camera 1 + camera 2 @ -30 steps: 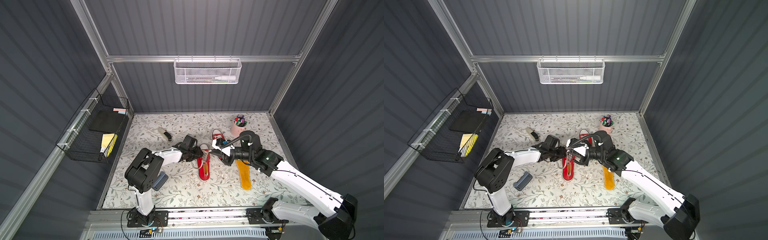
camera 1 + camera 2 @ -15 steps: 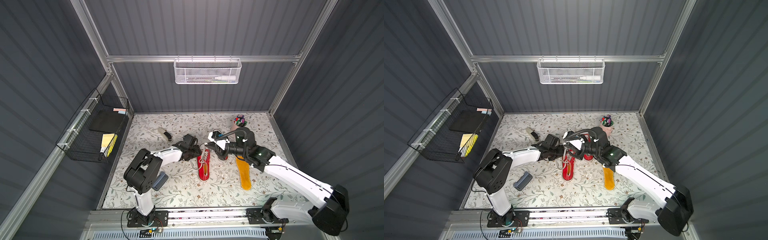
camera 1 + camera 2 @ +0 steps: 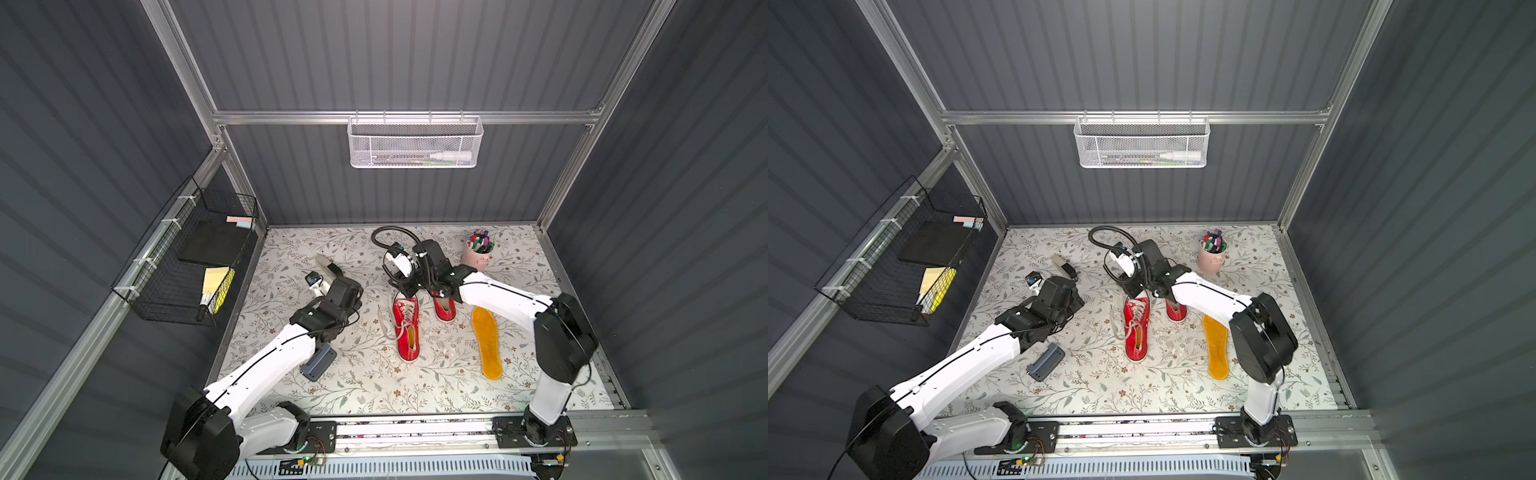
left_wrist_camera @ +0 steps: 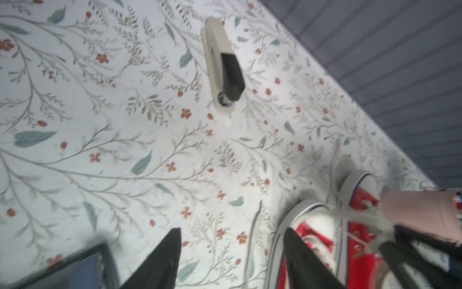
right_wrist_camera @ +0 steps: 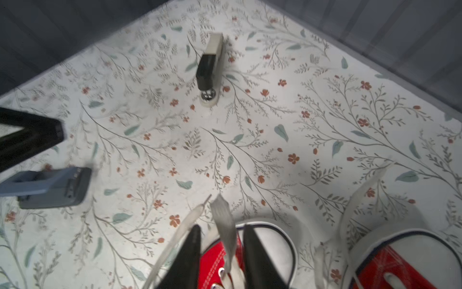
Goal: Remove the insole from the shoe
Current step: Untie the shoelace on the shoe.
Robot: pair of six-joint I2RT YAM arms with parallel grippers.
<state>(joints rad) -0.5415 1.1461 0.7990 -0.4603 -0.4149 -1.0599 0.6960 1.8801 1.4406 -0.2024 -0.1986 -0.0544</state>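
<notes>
Two red shoes stand side by side mid-mat: the left shoe (image 3: 406,328) (image 3: 1137,328), laces loose and a yellowish strip showing in its opening, and the right shoe (image 3: 444,309) (image 3: 1176,309). An orange insole (image 3: 486,343) (image 3: 1217,347) lies flat on the mat right of them. My right gripper (image 5: 222,226) (image 3: 405,286) hovers over the left shoe's white toe cap (image 5: 275,245), jaws apart, with a loose lace (image 5: 223,225) hanging between them unpinched. My left gripper (image 4: 233,229) (image 3: 357,291) is open over bare mat, just left of that shoe (image 4: 312,230).
A beige-and-black stapler (image 3: 328,266) (image 5: 210,70) lies at the back left. A grey-blue device (image 3: 318,363) (image 5: 50,185) sits by the left arm. A pink cup of markers (image 3: 478,253) stands at the back right. Wire baskets hang on the left wall (image 3: 187,266) and back wall (image 3: 415,141).
The right gripper has swung back and left to above the left shoe's toe, and its jaws have parted. The left gripper has drawn away from the shoe to the left.
</notes>
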